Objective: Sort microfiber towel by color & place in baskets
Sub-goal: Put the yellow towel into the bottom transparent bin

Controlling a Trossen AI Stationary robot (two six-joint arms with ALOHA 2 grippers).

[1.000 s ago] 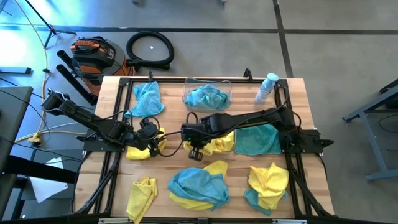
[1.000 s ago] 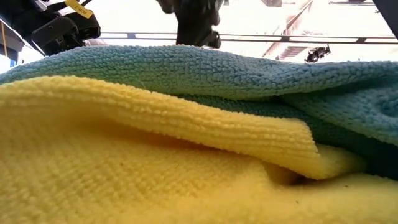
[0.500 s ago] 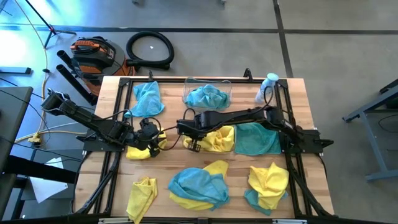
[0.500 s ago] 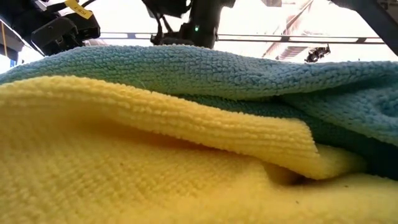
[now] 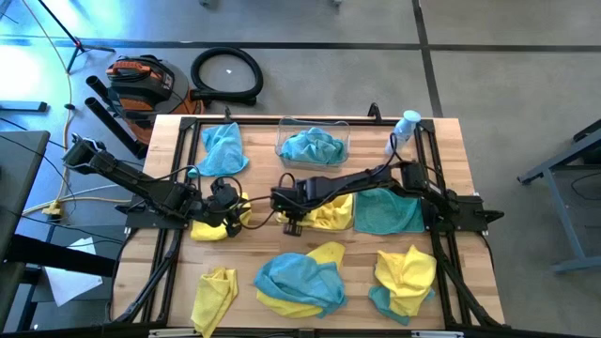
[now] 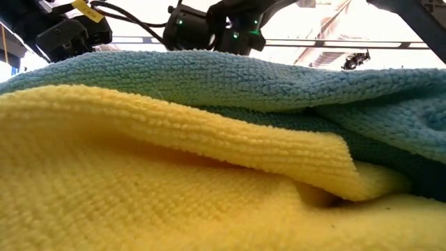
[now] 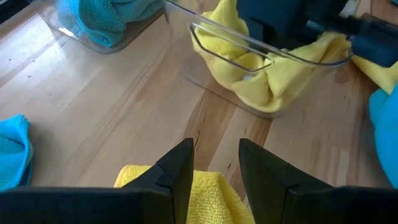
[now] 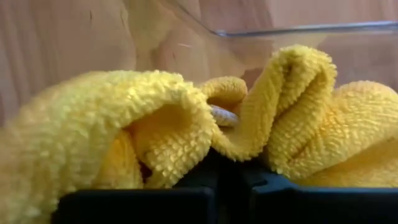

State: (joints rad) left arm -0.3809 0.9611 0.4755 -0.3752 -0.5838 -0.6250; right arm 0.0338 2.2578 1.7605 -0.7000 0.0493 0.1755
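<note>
Yellow and teal microfiber towels lie about the table. One clear basket [image 5: 313,127] at the far edge holds teal towels [image 5: 312,146]. A second clear basket [image 7: 236,41] at mid-table holds a crumpled yellow towel [image 5: 329,212]. My right gripper [image 5: 293,218] reaches in from the right and is shut on that towel. My left gripper [image 5: 225,205] stands open over another yellow towel [image 5: 210,227] at mid-left, whose edge [image 7: 208,186] shows below its fingers. In the low view a teal-and-yellow pile [image 6: 223,139] hides most of the table. My right gripper holds the yellow towel in the mid-table basket by a bunched fold [image 8: 231,152], pinched between its two fingers. Several layers gather around the fingertips. The towel lies slack, and its bulk rests in the basket.
A teal towel [image 5: 223,148] lies far left and a flat teal one [image 5: 387,211] right of the yellow basket. Near the front edge lie a yellow towel [image 5: 214,296], a teal-on-yellow pile [image 5: 299,282] and a yellow-on-teal pile [image 5: 406,272]. A clear bottle [image 5: 404,131] stands far right.
My right arm has come lower over the mid-table basket and its gripper has turned, drawing a little toward the far edge. It shows larger and lower in the low view now. The yellow towel in its grip has come down with it; the other towels and my left arm have kept still.
</note>
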